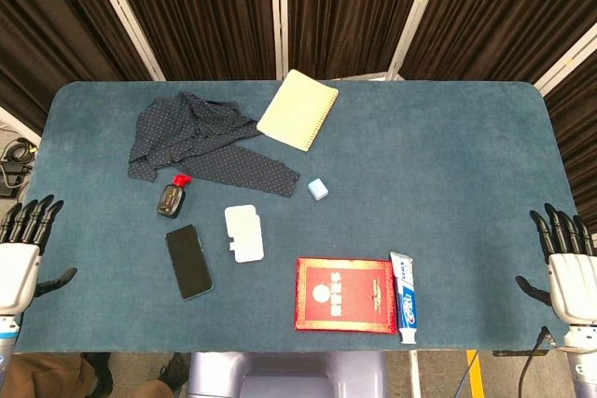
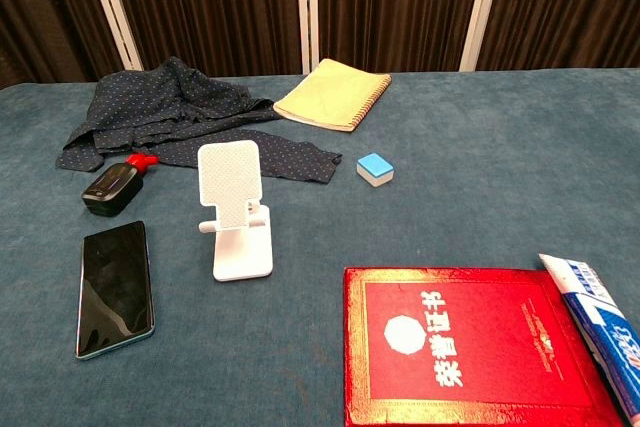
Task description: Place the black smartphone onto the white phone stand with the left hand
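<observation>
The black smartphone (image 1: 188, 261) (image 2: 114, 287) lies flat, screen up, on the blue table. Just to its right stands the white phone stand (image 1: 244, 232) (image 2: 233, 211), upright and bare. My left hand (image 1: 22, 251) hovers at the table's left edge, fingers spread and holding nothing, well left of the phone. My right hand (image 1: 567, 266) sits at the right edge, fingers likewise apart and empty. Neither hand shows in the chest view.
A small black bottle with a red cap (image 1: 172, 198) (image 2: 113, 187) lies just behind the phone. Behind it are a dotted dark shirt (image 1: 201, 142), a yellow notebook (image 1: 298, 109) and a blue eraser (image 1: 318, 189). A red booklet (image 1: 345, 294) and toothpaste tube (image 1: 405, 296) lie front right.
</observation>
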Action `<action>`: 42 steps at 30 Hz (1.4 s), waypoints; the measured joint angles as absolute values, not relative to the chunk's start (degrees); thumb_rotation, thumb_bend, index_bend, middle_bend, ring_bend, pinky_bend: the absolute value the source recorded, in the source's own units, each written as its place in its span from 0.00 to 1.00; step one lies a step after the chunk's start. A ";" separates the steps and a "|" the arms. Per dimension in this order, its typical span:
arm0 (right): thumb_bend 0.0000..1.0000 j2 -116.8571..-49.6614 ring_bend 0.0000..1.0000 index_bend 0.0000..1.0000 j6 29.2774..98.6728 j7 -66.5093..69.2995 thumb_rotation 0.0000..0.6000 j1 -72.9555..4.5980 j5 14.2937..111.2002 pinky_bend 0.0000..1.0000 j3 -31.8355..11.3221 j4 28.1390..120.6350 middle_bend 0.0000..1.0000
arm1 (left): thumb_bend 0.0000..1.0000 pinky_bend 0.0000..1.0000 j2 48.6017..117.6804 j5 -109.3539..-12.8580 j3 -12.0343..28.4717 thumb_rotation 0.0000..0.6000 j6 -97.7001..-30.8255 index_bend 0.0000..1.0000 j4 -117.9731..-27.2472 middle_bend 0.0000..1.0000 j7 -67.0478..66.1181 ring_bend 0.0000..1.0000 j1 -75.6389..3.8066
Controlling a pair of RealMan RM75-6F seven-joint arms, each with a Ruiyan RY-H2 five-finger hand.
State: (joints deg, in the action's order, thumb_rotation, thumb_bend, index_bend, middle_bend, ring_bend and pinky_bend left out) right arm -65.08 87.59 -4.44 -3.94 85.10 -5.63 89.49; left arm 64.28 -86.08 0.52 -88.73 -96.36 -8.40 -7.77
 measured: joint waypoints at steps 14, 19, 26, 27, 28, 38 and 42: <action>0.00 -64.91 0.00 0.00 87.07 -4.25 1.00 -4.06 84.81 0.00 -5.65 89.62 0.00 | 0.00 0.00 64.89 -89.99 -0.37 1.00 -81.03 0.00 -91.57 0.00 -5.17 0.00 -11.80; 0.00 -65.04 0.00 0.00 86.07 -4.85 1.00 -4.42 83.29 0.00 -6.13 89.53 0.00 | 0.00 0.01 67.15 -96.97 -2.29 1.00 -70.44 0.01 -84.02 0.00 -2.97 0.00 -19.41; 0.00 -65.82 0.00 0.00 84.83 -6.93 1.00 -4.85 80.57 0.00 -7.02 88.66 0.00 | 0.00 0.10 74.29 -113.30 -6.64 1.00 -67.88 0.17 -67.93 0.03 6.70 0.04 -29.71; 0.00 -65.89 0.00 0.00 84.72 -7.07 1.00 -4.90 80.39 0.00 -7.11 88.61 0.00 | 0.00 0.10 75.34 -115.19 -7.33 1.00 -68.46 0.18 -65.51 0.03 8.75 0.04 -30.88; 0.00 -65.95 0.00 0.00 84.61 -7.22 1.00 -4.95 80.16 0.00 -7.19 88.59 0.00 | 0.00 0.11 76.73 -117.26 -8.31 1.00 -69.19 0.18 -62.36 0.03 11.33 0.04 -32.44; 0.00 -66.14 0.00 0.00 84.07 -7.95 1.00 -5.11 79.01 0.00 -7.47 88.43 0.00 | 0.00 0.11 83.62 -122.60 -14.64 1.00 -70.22 0.18 -51.21 0.04 19.70 0.05 -41.06; 0.00 -66.04 0.00 0.00 84.10 -7.75 1.00 -5.01 78.60 0.00 -7.63 88.36 0.00 | 0.00 0.12 84.49 -122.24 -15.53 1.00 -69.35 0.18 -50.20 0.04 20.11 0.06 -42.39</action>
